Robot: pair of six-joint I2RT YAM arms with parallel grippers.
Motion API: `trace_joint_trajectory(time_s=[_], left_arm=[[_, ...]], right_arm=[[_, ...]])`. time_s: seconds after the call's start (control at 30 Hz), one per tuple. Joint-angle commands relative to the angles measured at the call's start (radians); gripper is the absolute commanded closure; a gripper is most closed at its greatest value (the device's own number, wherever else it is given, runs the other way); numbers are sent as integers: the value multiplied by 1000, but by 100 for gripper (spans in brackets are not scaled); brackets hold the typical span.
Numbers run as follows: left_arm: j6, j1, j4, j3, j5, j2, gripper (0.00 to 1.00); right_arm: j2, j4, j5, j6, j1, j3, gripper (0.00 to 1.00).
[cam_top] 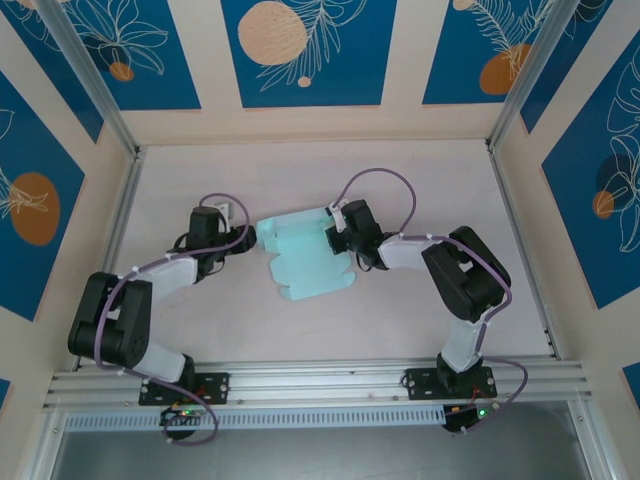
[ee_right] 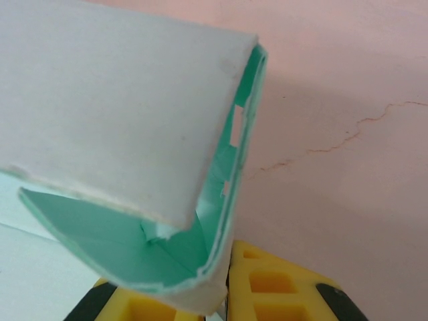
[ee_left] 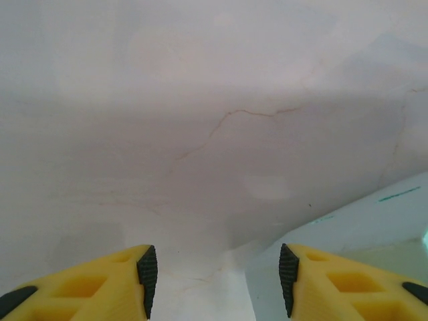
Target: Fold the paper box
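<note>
The paper box [cam_top: 300,262] lies partly folded on the surface [cam_top: 430,180], between the two arms. The right pincer [cam_top: 338,238] is clamped on the box's right flap, which the right wrist view shows curled upward. The left pincer [ee_left: 217,271] stands apart and empty. The box's left edge lies just beside it, on the side toward the right arm. We judge that the left arm must travel that way to engage the edge.

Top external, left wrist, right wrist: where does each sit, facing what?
Top external: above and behind the bases, looking down on the table, box, left arm and right arm.
Left wrist: on the left arm, facing bare table past the open left gripper.
Right wrist: on the right arm, facing the box's raised fold, pinched in the right gripper.
Shared: box in all three.
</note>
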Motion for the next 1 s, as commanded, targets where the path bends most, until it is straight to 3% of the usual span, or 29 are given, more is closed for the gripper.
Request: trace_joint_trajectory(time_s=[0.0, 0.3, 0.97], left_arm=[[25, -26, 47, 26, 74, 13, 50], [44, -82, 47, 11, 104, 2, 54], [191, -169, 56, 80, 158, 67, 50]], right_arm=[[22, -29, -21, 11, 7, 29, 86], [24, -50, -32, 14, 8, 52, 86], [28, -58, -33, 18, 20, 63, 86]])
